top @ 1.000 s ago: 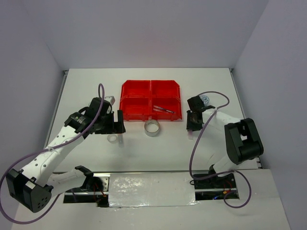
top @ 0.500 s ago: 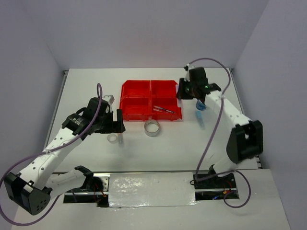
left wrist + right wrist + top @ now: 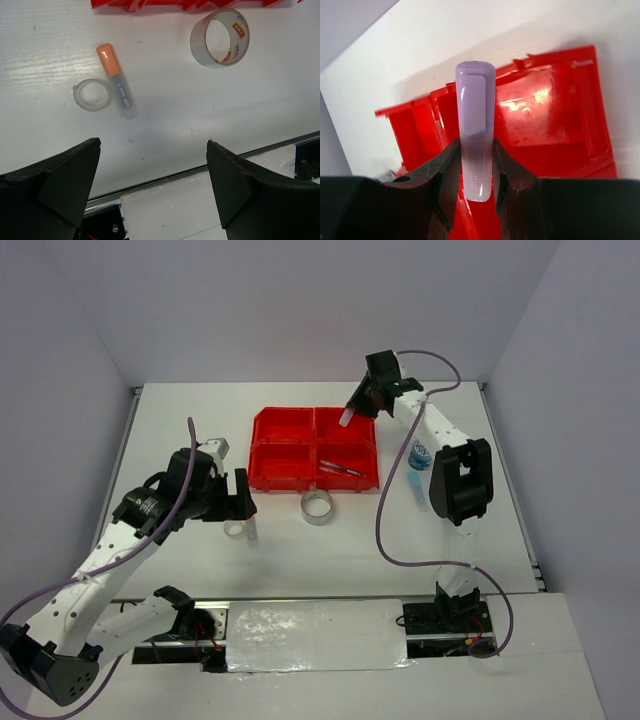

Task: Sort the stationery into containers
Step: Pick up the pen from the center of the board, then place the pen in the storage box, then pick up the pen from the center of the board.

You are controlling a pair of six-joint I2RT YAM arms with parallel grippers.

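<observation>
The red tray (image 3: 314, 446) with four compartments lies at mid-table. My right gripper (image 3: 352, 410) hovers over its back right compartment (image 3: 545, 115), shut on a pale lilac flat stick (image 3: 475, 125) that stands up between the fingers. Thin pens (image 3: 340, 469) lie in the near right compartment. My left gripper (image 3: 152, 145) is open and empty above the table, just near of a small clear tape ring (image 3: 91, 94) and an orange-capped stick (image 3: 116, 85). A silvery tape ring (image 3: 220, 37) stands in front of the tray. A blue-patterned roll (image 3: 421, 454) and a blue stick (image 3: 416, 485) lie to the tray's right.
A metal rail (image 3: 200, 170) runs along the table's near edge below my left gripper. The right arm's upper link (image 3: 458, 480) stands right beside the blue-patterned roll. Walls close off the table at the back and on both sides.
My right gripper has lifted from the table to the right of the tray and swung back and left over the back right compartment, carrying the lilac stick. The left arm shifted slightly nearer.
</observation>
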